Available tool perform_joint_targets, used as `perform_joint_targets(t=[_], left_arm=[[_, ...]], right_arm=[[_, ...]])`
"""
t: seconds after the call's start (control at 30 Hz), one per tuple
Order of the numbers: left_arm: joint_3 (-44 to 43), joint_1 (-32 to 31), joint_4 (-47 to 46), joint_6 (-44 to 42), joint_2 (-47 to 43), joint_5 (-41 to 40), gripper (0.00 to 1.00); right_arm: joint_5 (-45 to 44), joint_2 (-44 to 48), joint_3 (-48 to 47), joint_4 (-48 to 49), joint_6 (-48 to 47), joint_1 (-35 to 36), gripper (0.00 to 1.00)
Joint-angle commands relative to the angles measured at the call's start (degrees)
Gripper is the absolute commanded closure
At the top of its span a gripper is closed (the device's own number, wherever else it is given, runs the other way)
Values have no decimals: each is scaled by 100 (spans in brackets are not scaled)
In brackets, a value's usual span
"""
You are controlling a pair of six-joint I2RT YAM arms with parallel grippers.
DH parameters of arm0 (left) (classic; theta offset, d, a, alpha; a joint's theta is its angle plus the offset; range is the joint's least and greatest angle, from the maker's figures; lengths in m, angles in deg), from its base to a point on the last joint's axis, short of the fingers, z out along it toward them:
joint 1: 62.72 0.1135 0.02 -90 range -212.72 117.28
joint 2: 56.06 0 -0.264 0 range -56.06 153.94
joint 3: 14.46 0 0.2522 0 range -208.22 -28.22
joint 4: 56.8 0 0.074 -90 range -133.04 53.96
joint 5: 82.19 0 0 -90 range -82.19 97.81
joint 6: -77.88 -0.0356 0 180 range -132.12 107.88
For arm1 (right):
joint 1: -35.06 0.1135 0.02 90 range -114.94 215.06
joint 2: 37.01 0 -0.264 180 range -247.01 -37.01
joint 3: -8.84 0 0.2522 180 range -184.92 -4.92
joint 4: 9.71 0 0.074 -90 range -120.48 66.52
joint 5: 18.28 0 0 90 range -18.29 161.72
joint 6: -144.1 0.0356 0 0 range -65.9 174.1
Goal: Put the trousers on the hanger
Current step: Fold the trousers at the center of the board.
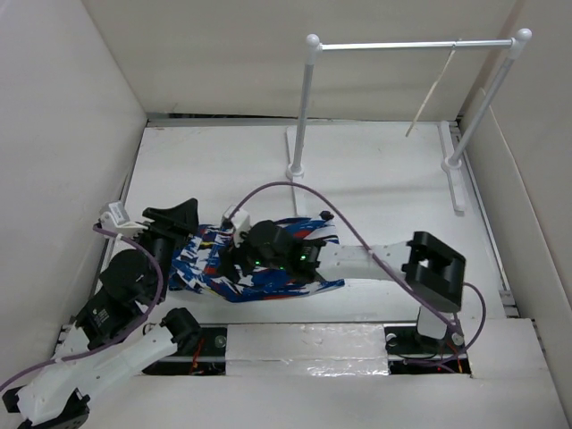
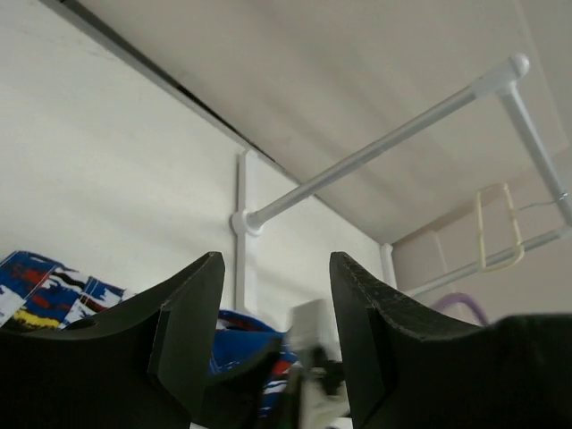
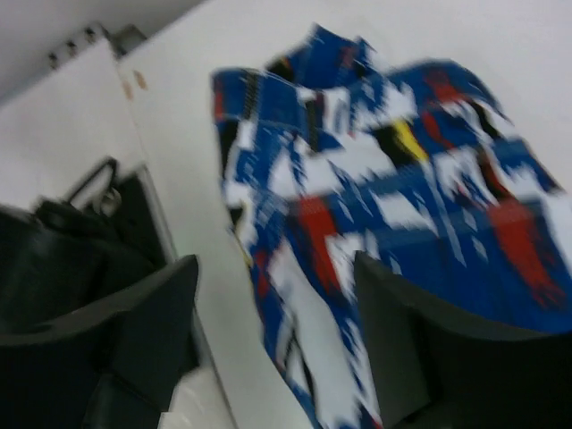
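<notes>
The trousers (image 1: 259, 273) lie bunched on the table near the front, blue with white, red and black streaks. My right gripper (image 1: 231, 261) hovers low over their left part, jaws open and empty; the right wrist view shows the fabric (image 3: 402, 179) under and between the open fingers (image 3: 277, 268). My left gripper (image 1: 181, 214) is open and empty just left of the trousers, pointing toward the rail; its view (image 2: 277, 264) shows trouser fabric (image 2: 45, 290) low down. The pale cream hanger (image 1: 432, 94) hangs from the rail at the back right and also shows in the left wrist view (image 2: 498, 228).
The white two-post rail stand (image 1: 411, 45) with its metal crossbar stands at the back of the table. White walls close in the left, back and right sides. A purple cable (image 1: 304, 192) loops over the right arm.
</notes>
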Motion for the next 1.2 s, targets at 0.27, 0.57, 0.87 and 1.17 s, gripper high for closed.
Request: perform_joint_targets(t=[0.27, 0.57, 0.87, 1.17], left_arm=[[1326, 28, -1081, 431, 1151, 1053, 56], [1661, 544, -1542, 607, 3296, 835, 45], [1398, 2575, -1690, 370, 4510, 1379, 41], [747, 3060, -891, 467, 5531, 861, 40]], right_arm=[[-1187, 3187, 3275, 741, 288, -671, 100], [-941, 3855, 5182, 996, 903, -1559, 100], [-1266, 5171, 5562, 224, 842, -1559, 66], [-864, 6536, 6142, -488, 640, -1980, 46]])
